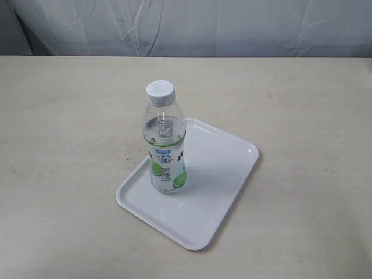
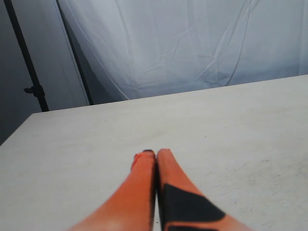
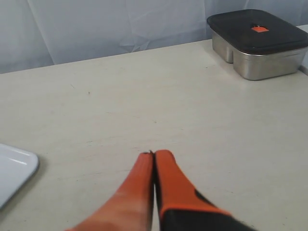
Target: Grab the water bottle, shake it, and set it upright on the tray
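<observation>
The water bottle (image 1: 165, 139), clear with a white cap and a lime-printed label, stands upright on the white tray (image 1: 215, 192) near its left rim in the exterior view. Neither arm shows in that view. My left gripper (image 2: 155, 153) is shut with its orange fingers pressed together over bare table, with no bottle or tray in its view. My right gripper (image 3: 154, 154) is likewise shut on nothing; a corner of the tray (image 3: 14, 171) lies off to one side of it.
A steel container with a dark lid (image 3: 257, 43) sits at the far table edge in the right wrist view. A white cloth backdrop hangs behind the table. A black stand pole (image 2: 29, 62) rises beside the table in the left wrist view.
</observation>
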Robot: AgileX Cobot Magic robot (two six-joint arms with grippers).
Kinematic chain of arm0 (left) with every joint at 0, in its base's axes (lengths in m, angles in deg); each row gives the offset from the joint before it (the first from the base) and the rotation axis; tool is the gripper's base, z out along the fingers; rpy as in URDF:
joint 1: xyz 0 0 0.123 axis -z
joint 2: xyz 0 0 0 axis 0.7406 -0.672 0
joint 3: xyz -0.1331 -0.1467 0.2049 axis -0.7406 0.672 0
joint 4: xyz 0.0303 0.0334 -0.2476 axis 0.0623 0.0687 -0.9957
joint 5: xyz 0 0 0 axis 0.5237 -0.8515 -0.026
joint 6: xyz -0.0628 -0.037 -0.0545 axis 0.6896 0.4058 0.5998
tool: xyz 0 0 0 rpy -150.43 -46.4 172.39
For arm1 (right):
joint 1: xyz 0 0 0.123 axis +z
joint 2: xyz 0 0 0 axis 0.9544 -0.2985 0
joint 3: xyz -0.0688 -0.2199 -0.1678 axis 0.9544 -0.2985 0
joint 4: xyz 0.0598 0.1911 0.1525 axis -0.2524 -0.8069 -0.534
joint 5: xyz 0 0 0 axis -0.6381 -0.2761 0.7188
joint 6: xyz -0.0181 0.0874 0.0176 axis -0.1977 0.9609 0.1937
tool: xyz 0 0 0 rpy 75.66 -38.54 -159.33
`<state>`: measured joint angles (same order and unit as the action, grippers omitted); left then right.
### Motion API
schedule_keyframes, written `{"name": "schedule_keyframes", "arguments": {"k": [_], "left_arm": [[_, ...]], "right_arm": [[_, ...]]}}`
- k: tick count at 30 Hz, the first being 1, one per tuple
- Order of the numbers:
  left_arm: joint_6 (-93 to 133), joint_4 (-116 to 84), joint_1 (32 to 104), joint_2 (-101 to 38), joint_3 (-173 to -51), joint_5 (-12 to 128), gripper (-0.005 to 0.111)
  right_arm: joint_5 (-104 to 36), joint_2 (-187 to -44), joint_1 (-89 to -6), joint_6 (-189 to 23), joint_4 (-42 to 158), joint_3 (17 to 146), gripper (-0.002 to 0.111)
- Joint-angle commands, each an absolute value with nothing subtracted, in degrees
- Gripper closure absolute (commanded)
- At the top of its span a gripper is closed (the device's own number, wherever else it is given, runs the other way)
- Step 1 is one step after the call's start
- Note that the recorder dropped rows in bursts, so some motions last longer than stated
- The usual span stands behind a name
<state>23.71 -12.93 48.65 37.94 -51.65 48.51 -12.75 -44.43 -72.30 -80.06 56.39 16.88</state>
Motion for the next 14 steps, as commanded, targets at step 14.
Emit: {"name": "schedule_keyframes", "arguments": {"k": [14], "left_arm": [[23.86,-12.3,49.05,38.18,-51.49,49.21,0.105]], "right_arm": [[-13.74,-44.12,-72.63,-80.13,56.41,16.57,0.105]]}}
